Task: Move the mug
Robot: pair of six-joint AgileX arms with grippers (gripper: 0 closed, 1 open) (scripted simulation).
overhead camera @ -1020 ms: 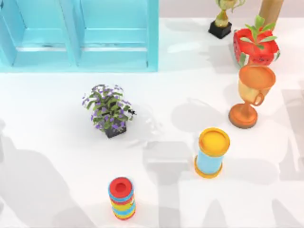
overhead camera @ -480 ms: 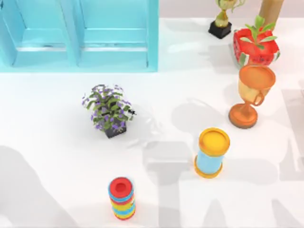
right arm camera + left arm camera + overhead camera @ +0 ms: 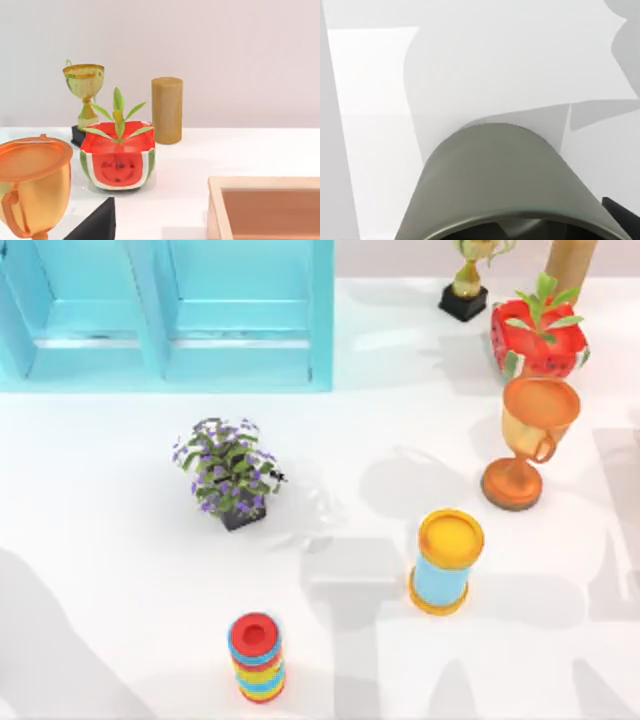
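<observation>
The mug point(image 3: 445, 562) is held in the left gripper.

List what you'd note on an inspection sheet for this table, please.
Surface: white table, crossed by grey shadows.
Job's things: the grey mug, in the left gripper.
Clutter: orange handled cup, flower pot, striped can, yellow-topped can, watermelon planter, trophy, brown cylinder, wooden tray.
Hands: grey mug held in the left gripper, close to its camera.
Cables: nothing seen.
Surroundings: blue cabinet at the back left; plain wall.
</observation>
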